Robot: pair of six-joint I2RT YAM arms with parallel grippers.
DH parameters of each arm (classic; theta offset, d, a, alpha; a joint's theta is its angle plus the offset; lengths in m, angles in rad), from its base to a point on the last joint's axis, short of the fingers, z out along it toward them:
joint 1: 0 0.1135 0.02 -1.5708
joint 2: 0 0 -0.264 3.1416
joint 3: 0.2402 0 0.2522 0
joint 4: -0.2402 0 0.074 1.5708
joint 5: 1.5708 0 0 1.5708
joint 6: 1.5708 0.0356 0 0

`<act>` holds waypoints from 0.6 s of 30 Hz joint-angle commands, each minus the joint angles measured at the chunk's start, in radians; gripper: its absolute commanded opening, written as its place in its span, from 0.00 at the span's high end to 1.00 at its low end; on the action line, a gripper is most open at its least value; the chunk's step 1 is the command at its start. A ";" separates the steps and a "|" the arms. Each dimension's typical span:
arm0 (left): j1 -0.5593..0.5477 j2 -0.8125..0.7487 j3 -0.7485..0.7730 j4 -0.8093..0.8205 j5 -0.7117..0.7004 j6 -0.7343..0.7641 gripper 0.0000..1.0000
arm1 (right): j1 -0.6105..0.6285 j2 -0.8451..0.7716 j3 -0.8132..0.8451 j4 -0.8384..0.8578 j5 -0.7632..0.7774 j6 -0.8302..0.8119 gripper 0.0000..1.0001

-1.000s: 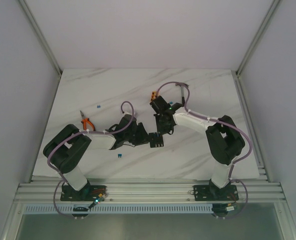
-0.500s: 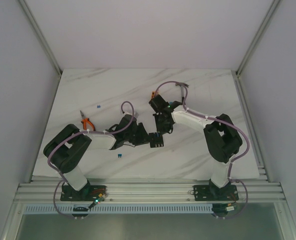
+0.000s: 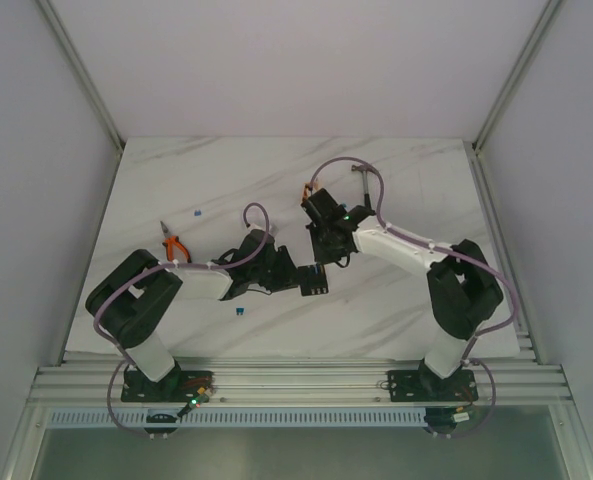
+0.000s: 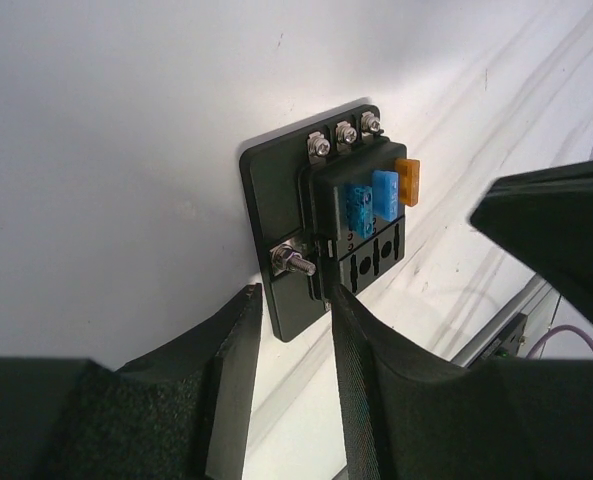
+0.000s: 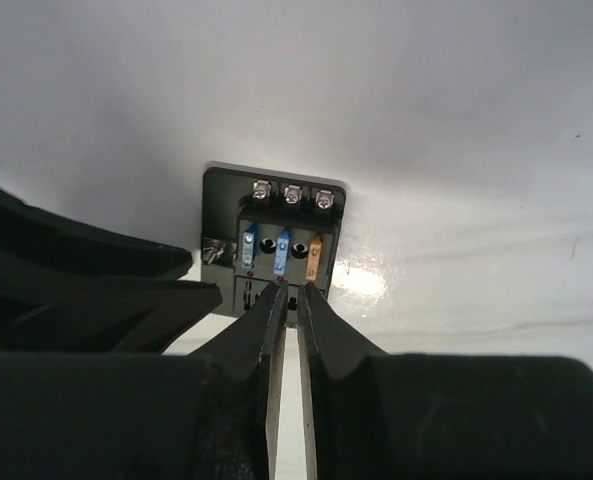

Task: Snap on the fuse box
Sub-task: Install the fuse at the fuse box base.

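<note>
The fuse box [image 4: 356,215] is a small black box on a black base plate, with two blue fuses and one orange fuse in its top. It lies mid-table [image 3: 317,279]. My left gripper [image 4: 294,300] [image 3: 302,280] clamps the box's near edge between its fingers. My right gripper [image 5: 289,290] [image 3: 322,262] comes in from the right side. Its tips hover a little above the box [image 5: 276,250]. A narrow slit shows between its jaws, with nothing in it.
Orange-handled pliers [image 3: 173,243] lie behind the left arm. A small orange block [image 3: 305,190] and a dark-handled tool [image 3: 361,178] sit behind the right wrist. Loose blue fuses lie at the left [image 3: 195,212] and near the front [image 3: 238,312].
The right arm's elbow has swung out to the right while its tips rose up off the box, and its jaws have parted a little. The left gripper and box have barely moved.
</note>
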 commanded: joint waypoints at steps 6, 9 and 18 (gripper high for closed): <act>-0.005 -0.010 -0.004 -0.035 -0.014 0.014 0.55 | 0.006 -0.012 -0.033 -0.017 0.045 0.025 0.85; -0.005 -0.009 -0.003 -0.035 -0.015 0.013 0.55 | 0.006 0.006 -0.038 -0.015 0.053 0.031 0.85; -0.005 -0.002 0.000 -0.035 -0.012 0.014 0.55 | 0.007 0.057 -0.033 -0.002 0.031 0.028 0.88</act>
